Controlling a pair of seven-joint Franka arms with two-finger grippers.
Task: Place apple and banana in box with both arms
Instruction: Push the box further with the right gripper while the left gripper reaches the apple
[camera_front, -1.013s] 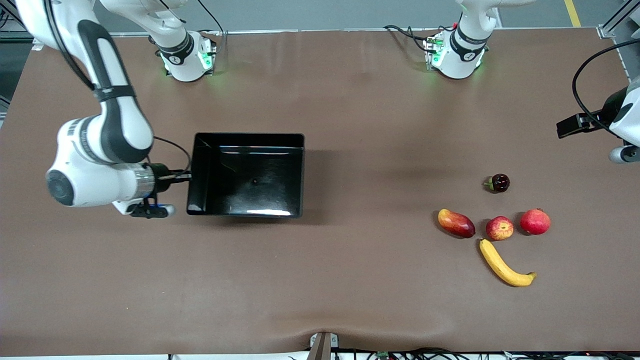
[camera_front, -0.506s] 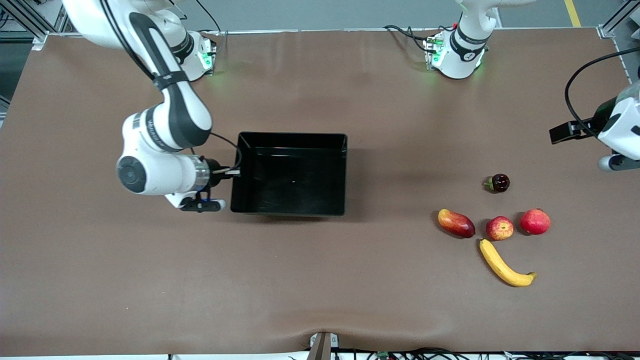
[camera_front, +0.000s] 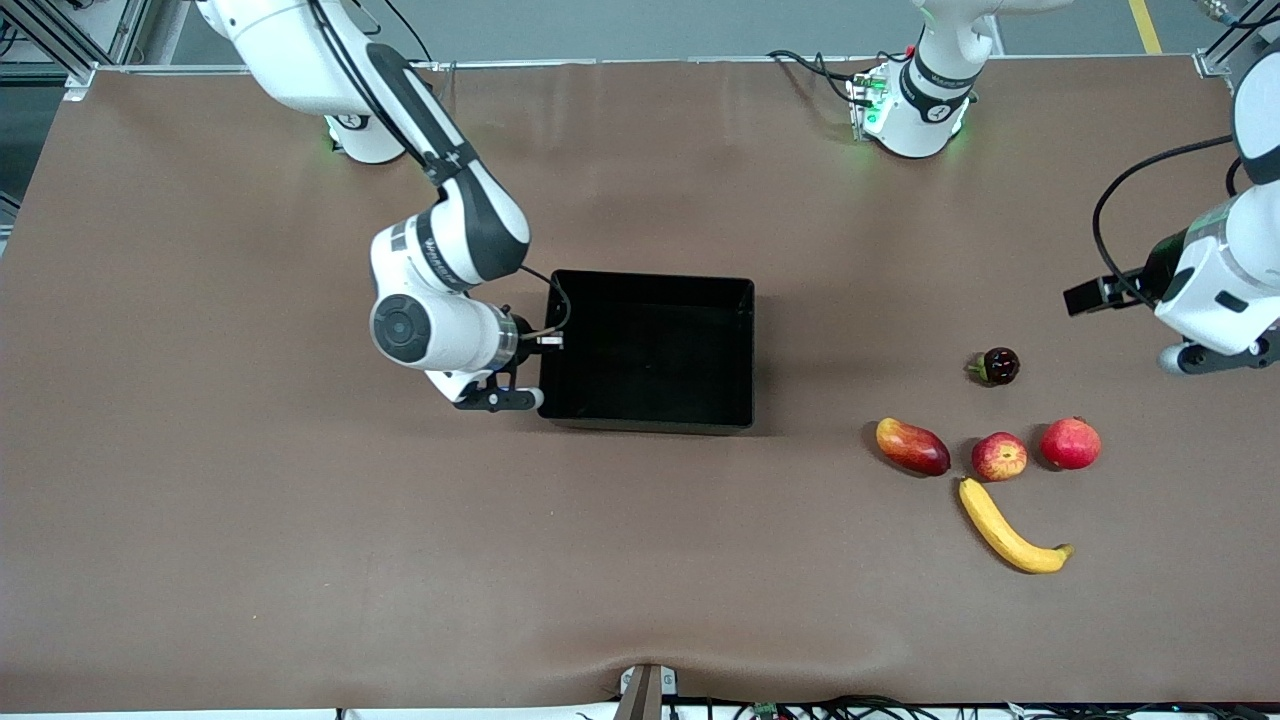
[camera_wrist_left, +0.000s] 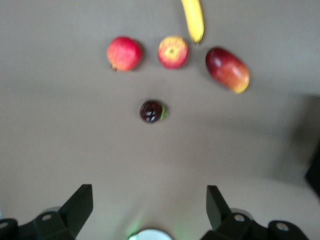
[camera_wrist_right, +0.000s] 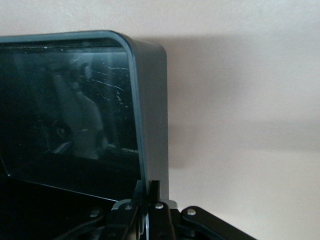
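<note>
While the right gripper pinches one end wall of the shallow glossy black rectangular box between its nearly closed fingers, the box sits on the brown worktop near the middle, its open cavity stretching away from those fingers toward the left arm's end. From the right wrist view the thin wall rises straight out from between the fingers.

Over the worktop at its own end, the left gripper hangs with its fingers spread wide and nothing between them. Below and ahead of them lies a dark purple round fruit. Nearer the front camera than that fruit runs a row: an elongated red-yellow mango, the small round red apple with yellow streaks, and a larger plain red round fruit. The long curved yellow banana lies nearest the camera, one tip just beside the apple, well apart from the box.
</note>
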